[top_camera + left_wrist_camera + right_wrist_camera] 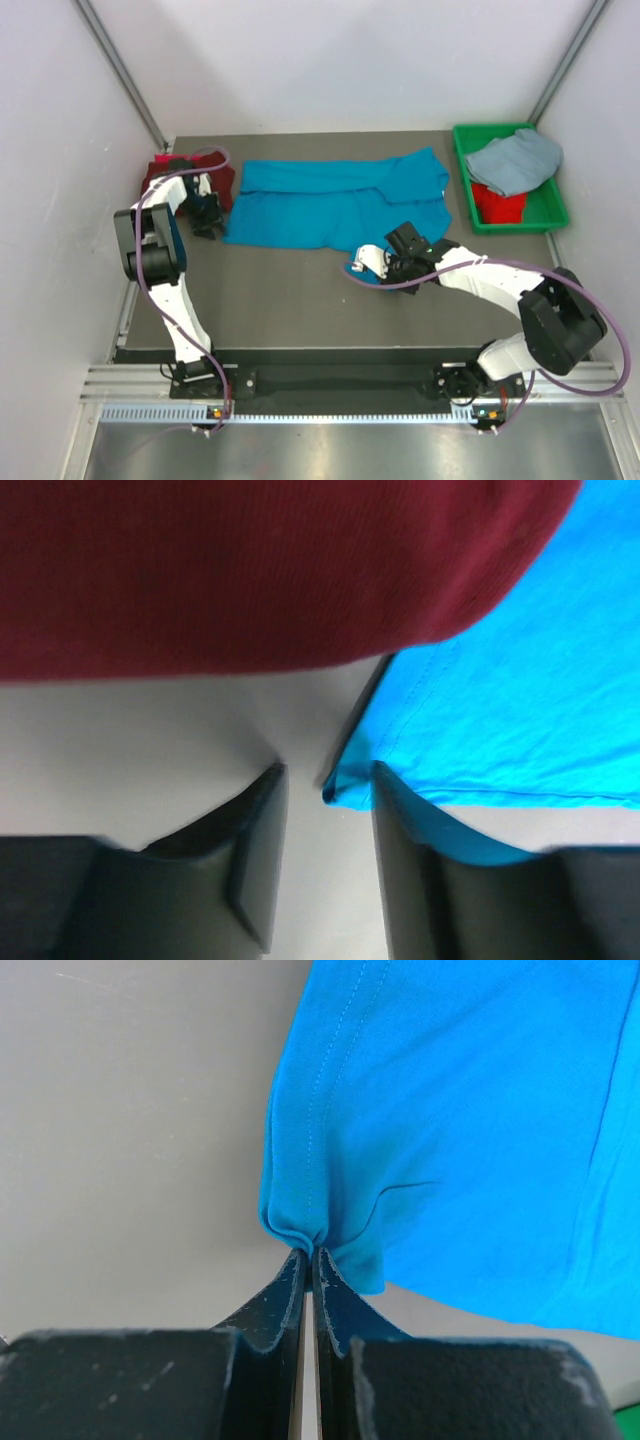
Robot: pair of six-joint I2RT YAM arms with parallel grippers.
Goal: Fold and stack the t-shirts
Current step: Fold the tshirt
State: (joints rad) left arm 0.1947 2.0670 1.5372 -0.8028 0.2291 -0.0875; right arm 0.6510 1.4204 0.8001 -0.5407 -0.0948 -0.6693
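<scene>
Right gripper [308, 1255] pinches bunched, stitched hem of turquoise t-shirt [450, 1110]; left gripper [328, 778] jaws apart at its corner. We see fine ribbing on maroon t-shirt [250, 570] only from left wrist.

Turquoise t-shirt [330, 205]: fine knit cloth, matt and smooth. A stitched hem line shows, and the cloth puckers into soft creases at my right fingers [275, 1305].
Maroon t-shirt [250, 570]: cloth, matt, with a faint ribbed knit texture.
Grey-blue t-shirt [515, 160] and red t-shirt [497, 207]: matt cloth, rumpled.
Bin [548, 210]: green plastic, smooth, slight sheen.
Worktop [300, 300]: grey, matt, smooth and even.
Right fingers: black, matt, scuffed with pale specks and scratches.
My left fingers [255, 840]: black, smoother, with a dull sheen along the edges.
Rail [350, 395] at the near edge: bare metal, pale, ridged.
</scene>
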